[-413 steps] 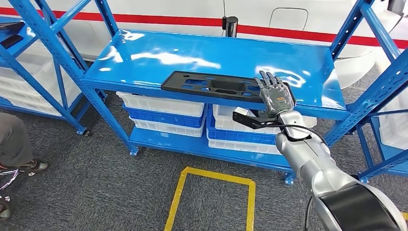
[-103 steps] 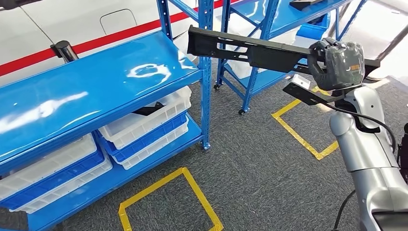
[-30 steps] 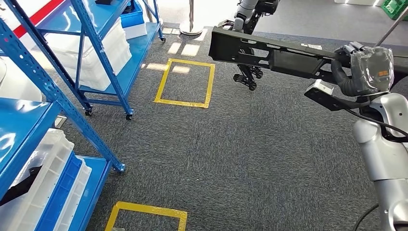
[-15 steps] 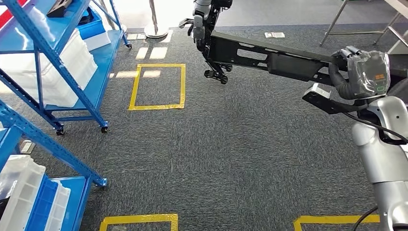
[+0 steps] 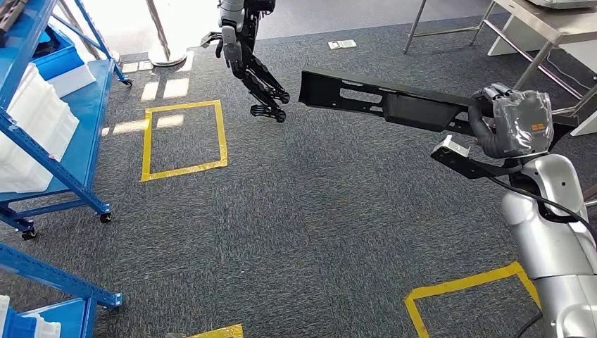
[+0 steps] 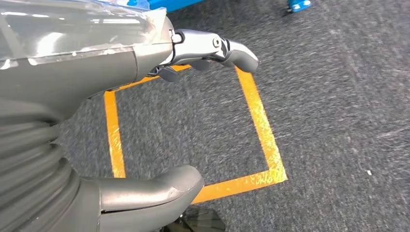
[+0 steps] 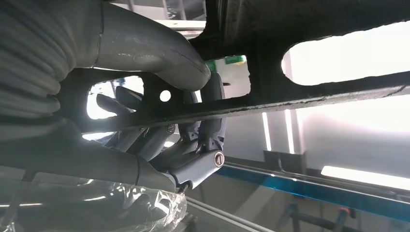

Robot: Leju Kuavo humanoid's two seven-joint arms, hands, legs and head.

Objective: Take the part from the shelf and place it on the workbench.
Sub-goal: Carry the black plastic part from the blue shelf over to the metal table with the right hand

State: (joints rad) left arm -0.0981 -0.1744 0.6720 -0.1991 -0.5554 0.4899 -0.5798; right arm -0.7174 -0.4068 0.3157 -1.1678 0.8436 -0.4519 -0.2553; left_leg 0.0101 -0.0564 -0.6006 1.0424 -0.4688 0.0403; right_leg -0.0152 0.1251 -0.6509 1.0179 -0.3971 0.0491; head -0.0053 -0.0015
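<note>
— Holding what, exactly, and with which hand?

— My right hand (image 5: 519, 125) is clamped on one end of the long black part (image 5: 394, 105). In the right wrist view my thumb (image 7: 159, 50) presses one face of the part (image 7: 300, 92) and my fingers (image 7: 193, 145) curl round the other face, so the grip is closed tight on it.

— Where is the part now?

— Up in the air on the right of the scene, level or nearly so, stretching from my hand toward the left and a little farther away. It touches nothing but my hand. Below it lies grey carpet (image 5: 317, 211).

— And your left hand?

— My left hand (image 6: 145, 121) holds nothing. Thumb and fingers stand apart, with the carpet and a square of yellow tape (image 6: 263, 130) visible between them.

— What else is around?

— Blue shelving (image 5: 49, 141) with white bins (image 5: 32, 134) stands at the far left. Another robot (image 5: 243, 49) stands far off, left of the part's free end. A metal-legged table (image 5: 535, 28) is at the far right, beyond my hand. Yellow tape squares mark the carpet: one far left (image 5: 183, 137), and a corner of another near right (image 5: 464, 289).
</note>
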